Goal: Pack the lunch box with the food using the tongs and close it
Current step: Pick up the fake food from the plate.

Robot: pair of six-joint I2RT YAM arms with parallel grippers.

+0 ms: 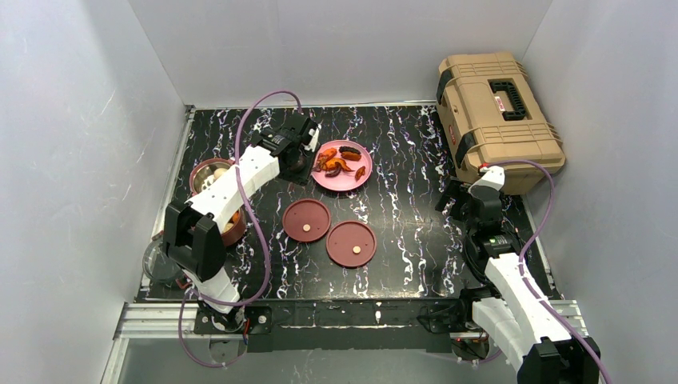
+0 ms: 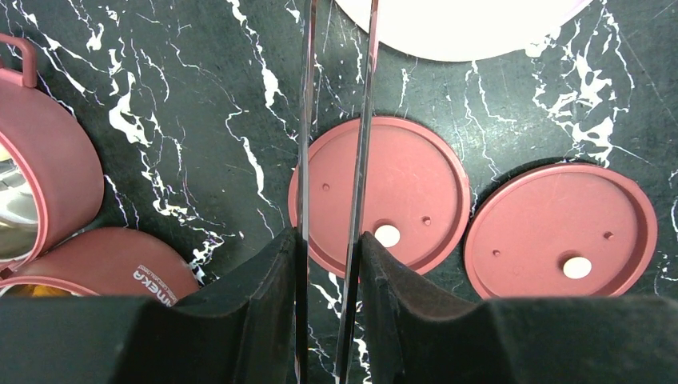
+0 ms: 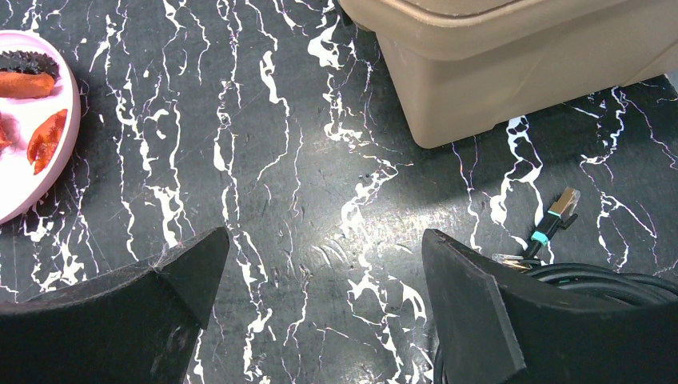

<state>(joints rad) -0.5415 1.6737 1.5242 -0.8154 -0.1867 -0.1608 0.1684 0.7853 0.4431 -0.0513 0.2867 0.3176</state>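
Note:
My left gripper (image 2: 329, 240) is shut on the tongs (image 2: 364, 120). Their two thin metal arms run up between the fingers (image 2: 272, 280) and pass out of frame at the pink plate (image 2: 456, 28). In the top view this gripper (image 1: 302, 146) hovers at the plate's left rim (image 1: 364, 182). Orange-red and dark food (image 1: 337, 162) lies on the plate. Two maroon lunch box bowls (image 1: 209, 172) (image 1: 233, 226) stand at the left, partly hidden by the arm, and a pale piece shows in the far bowl. Two flat lids (image 1: 306, 220) (image 1: 351, 244) lie mid-table. My right gripper (image 3: 324, 240) is open over bare table, holding nothing.
The tan toolbox (image 1: 496, 116) fills the back right corner, just beyond my right gripper (image 1: 449, 198). A cable with a small plug (image 3: 552, 220) lies by the right fingers. A clear round thing (image 1: 160, 260) sits by the left arm's base. White walls enclose the table.

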